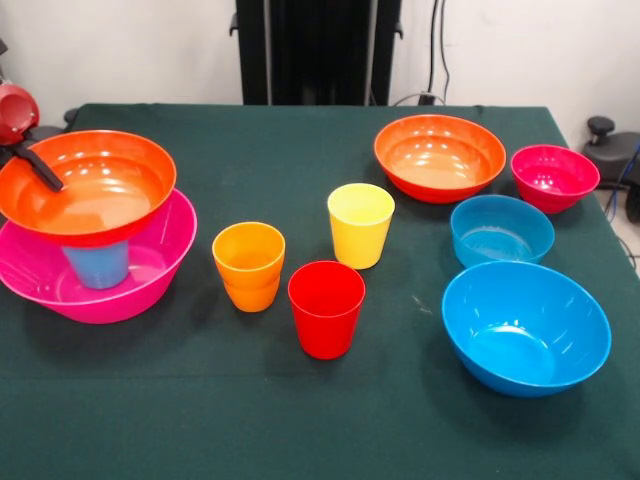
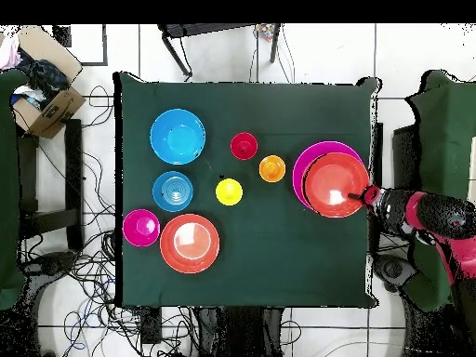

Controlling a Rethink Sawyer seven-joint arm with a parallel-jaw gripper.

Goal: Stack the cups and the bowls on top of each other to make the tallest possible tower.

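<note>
the arm [image 2: 423, 212] reaches in low from the table's edge, red and black, pointing steeply down at a tilt, and its gripper [image 1: 38, 168] sits at the rim of an orange-red bowl [image 1: 88, 185]; a dark finger lies across that rim into the bowl, but whether the fingers are wide, narrow or pinching the rim cannot be told from either view. that bowl rests upright on a light blue cup [image 1: 97, 265], which stands inside the large pink bowl [image 1: 110, 290], so the tower is three pieces high at the side of the green table [image 1: 300, 420] where the arm comes in. the other pieces stand apart on the cloth: an orange cup [image 1: 249, 265], a red cup [image 1: 326, 308] and a yellow cup [image 1: 360, 224] close together near the middle, all mouth up. on the far side from the tower are the second orange-red bowl [image 1: 440, 156], the small magenta bowl [image 1: 554, 177], the small blue bowl [image 1: 501, 229] and the large blue bowl [image 1: 526, 327], each upright and none touching another.
</note>
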